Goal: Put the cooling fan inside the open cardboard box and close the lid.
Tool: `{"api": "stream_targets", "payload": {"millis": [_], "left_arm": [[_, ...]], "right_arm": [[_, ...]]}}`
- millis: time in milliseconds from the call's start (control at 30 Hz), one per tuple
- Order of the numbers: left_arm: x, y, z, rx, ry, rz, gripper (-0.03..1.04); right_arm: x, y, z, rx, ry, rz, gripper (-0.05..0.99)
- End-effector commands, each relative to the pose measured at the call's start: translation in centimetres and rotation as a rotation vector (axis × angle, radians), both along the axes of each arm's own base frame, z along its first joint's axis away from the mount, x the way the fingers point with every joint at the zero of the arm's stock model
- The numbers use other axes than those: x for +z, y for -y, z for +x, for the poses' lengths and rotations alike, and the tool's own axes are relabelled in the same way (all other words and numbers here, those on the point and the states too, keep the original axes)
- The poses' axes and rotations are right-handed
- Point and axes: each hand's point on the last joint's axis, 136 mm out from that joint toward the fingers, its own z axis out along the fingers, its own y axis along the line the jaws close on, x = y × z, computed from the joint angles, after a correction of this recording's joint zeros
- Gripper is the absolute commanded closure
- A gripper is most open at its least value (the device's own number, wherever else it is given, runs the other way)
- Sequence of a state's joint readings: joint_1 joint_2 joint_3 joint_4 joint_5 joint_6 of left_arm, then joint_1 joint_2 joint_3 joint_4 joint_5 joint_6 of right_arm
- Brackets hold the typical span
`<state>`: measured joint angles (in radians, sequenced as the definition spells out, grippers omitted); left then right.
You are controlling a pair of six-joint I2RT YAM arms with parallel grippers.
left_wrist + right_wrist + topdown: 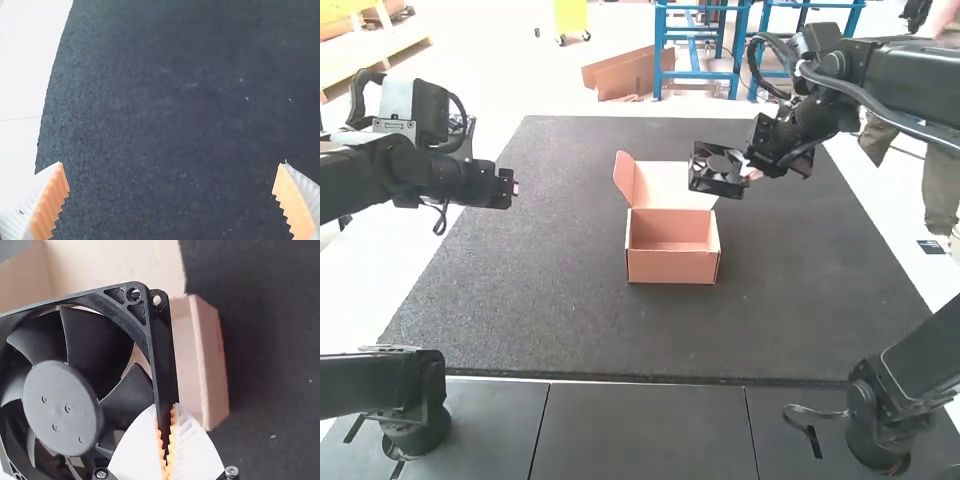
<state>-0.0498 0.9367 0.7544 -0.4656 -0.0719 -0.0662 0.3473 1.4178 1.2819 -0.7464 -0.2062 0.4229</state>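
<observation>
The right claw (pixel 168 437), clenched on the cooling fan (pixel 713 170), holds it over the open cardboard box (pixel 672 250) mid-desk, so lowering it inside seems next; the left claw (pixel 510 187) hangs released.

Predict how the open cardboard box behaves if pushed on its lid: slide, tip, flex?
The cardboard box looks thin-walled and seems empty, so probably light: it may slide or tip before resisting. Its raised lid is one sheet, likely to flex at the fold. The rough black mat may add some grip.
</observation>
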Motion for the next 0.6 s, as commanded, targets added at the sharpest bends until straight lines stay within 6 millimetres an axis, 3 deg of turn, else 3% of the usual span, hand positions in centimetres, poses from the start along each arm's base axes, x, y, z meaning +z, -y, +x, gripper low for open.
{"api": "stream_targets", "payload": {"millis": [0,233,567], "left_arm": [[1.0,-0.2,0.1,0.001,0.032,0.013,0.04],[1.2,-0.2,0.3,-0.001,0.048,0.009,0.04],[1.7,-0.1,0.6,0.003,0.071,0.001,0.04]], "right_arm": [[1.0,-2.3,0.2,0.019,0.022,0.025,0.94],[-1.1,-5.6,0.3,0.077,0.008,-0.013,0.94],[-4.5,-7.0,2.9,0.072,0.026,-0.084,0.94]]}}
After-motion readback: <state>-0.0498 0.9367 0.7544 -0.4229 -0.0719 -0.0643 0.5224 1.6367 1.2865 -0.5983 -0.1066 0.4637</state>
